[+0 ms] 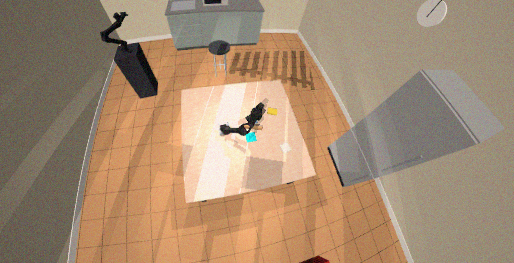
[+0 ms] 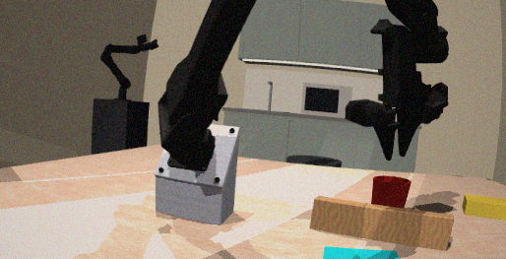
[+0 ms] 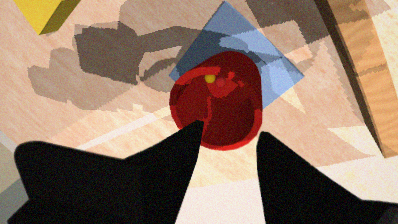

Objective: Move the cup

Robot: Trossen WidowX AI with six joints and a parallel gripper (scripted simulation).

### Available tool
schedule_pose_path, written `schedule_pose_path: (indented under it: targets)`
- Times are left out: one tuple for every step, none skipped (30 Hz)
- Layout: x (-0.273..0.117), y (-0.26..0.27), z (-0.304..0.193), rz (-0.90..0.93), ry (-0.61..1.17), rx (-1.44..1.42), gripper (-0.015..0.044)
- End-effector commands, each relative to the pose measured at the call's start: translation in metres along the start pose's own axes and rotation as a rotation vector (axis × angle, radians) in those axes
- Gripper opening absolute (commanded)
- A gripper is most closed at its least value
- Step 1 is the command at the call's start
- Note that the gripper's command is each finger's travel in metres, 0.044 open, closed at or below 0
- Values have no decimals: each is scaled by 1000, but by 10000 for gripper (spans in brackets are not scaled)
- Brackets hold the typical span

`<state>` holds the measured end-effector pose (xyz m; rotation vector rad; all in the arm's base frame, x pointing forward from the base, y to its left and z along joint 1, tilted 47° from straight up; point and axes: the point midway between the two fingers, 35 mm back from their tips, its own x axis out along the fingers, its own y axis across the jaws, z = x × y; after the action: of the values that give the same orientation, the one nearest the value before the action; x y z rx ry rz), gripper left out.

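Note:
The red cup (image 2: 390,191) (image 3: 232,112) stands upright behind a wooden bar. In the wrist view it is on or over the blue pad (image 3: 287,77), with a yellow marble (image 3: 210,78) and a reddish one visible inside. The cyan pad (image 1: 251,137) (image 2: 359,253) lies on the near side of the bar. My gripper (image 2: 396,158) (image 3: 230,133) is partly open and empty. It points down above the cup, fingertips clear of the rim. In the top view the arm hides the cup.
The wooden bar (image 2: 381,223) (image 3: 370,65) stands on edge between the cup and the cyan pad. A yellow block (image 1: 272,111) (image 2: 484,207) (image 3: 42,12) lies to the other side of the cup. A white square (image 1: 285,148) lies farther out on the table (image 1: 205,173).

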<state>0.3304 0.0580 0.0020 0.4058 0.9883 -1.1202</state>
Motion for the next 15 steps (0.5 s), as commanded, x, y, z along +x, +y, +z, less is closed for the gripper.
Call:
schedule_pose_path:
  targets:
    - [17, -11, -21, -188, -153, 33, 148]
    - [17, -11, -21, -188, -153, 33, 148]
    - [17, -11, -21, -188, -153, 33, 148]
    - [17, -11, -21, -188, -153, 33, 148]
    - [17, -10, -23, -188, -153, 33, 148]
    - [17, -9, -23, -188, -153, 33, 148]
    - [17, -9, -23, -188, -153, 33, 148]
    - [17, -9, -23, -188, -153, 33, 148]
    - [17, -9, -23, -188, -153, 33, 148]
    - [18, -9, -23, -188, -153, 33, 148]
    - [18, -10, -23, -188, -153, 33, 148]
    - [19, -10, -23, -188, -153, 33, 148]
    - [20, -10, -23, -188, -153, 33, 148]
    - [21, -10, -23, -188, -153, 33, 148]
    - [23, -10, -23, -188, -152, 33, 148]
